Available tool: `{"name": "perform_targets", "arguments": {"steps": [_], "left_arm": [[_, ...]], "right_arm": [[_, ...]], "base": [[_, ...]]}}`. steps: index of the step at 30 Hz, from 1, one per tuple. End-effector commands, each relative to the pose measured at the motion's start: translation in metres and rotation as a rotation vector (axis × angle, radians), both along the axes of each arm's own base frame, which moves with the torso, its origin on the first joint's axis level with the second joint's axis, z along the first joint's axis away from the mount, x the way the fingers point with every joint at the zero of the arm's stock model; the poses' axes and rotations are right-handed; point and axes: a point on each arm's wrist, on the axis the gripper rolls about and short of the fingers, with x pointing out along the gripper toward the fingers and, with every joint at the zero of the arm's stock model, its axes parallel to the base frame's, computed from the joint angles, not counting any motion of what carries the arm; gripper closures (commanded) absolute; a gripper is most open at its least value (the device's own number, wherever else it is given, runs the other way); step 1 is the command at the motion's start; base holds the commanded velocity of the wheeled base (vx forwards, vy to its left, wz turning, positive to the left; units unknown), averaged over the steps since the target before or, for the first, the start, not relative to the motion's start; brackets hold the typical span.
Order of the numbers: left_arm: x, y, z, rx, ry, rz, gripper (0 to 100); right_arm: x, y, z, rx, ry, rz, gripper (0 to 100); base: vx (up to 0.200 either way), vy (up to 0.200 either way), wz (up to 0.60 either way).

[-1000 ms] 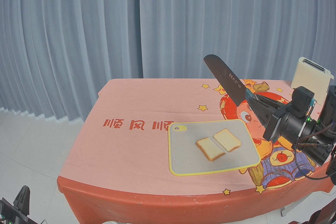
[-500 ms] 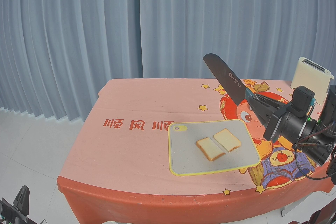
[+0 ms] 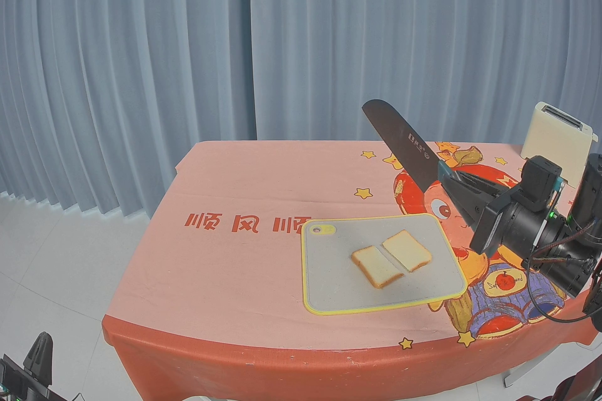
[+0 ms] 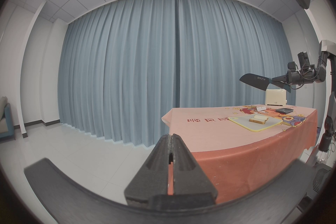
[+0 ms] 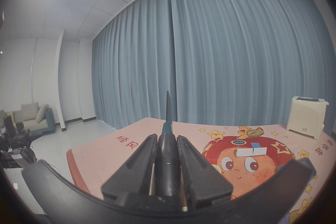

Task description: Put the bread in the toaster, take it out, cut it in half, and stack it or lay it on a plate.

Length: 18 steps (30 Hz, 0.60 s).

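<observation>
Desk (image 3: 238, 277) is carrying the cutting board (image 3: 332, 289) near its front edge, toaster (image 3: 557, 140) sitting back-right of the board. Right hand (image 5: 167, 139) is pinching the knife (image 3: 401, 139) handle, blade raised above the board's far side. Bread (image 3: 376, 266), looking cut, is lying as two halves mid-board. Left hand (image 4: 170, 137), pressed together, is hanging well left of board. Likely parking knife next: bare desk left of board is giving room.

The salmon-pink fabric tablecloth (image 3: 238, 283) carries red characters, yellow stars and a cartoon figure with a red apple face. The flat grey plastic cutting board (image 3: 332, 289) has a yellow rim. The two pale cream toast halves (image 3: 377, 266) have golden-brown crusts. The matte black kitchen knife (image 3: 398, 139) shows a teal collar at its handle. The boxy cream toaster (image 3: 558, 140) is plain, and the pleated fabric curtain (image 3: 157, 45) is blue-grey.
</observation>
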Motion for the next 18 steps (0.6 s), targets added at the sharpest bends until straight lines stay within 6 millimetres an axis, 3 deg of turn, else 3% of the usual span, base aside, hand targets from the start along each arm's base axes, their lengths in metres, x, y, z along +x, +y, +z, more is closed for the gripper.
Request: {"name": "perform_targets", "arguments": {"steps": [1,18], "left_arm": [[0.0017,0.0,-0.0048,0.0,0.022,0.0,100],[0.0017,0.0,-0.0048,0.0,0.022,0.0,100]], "right_arm": [[0.0004,-0.0001,0.0002,0.002,-0.001,-0.001,100],[0.001,-0.0005,-0.0033,-0.013,0.009,-0.001,100]], "base": [[0.0,0.0,0.0],[0.0,0.0,0.0]]}}
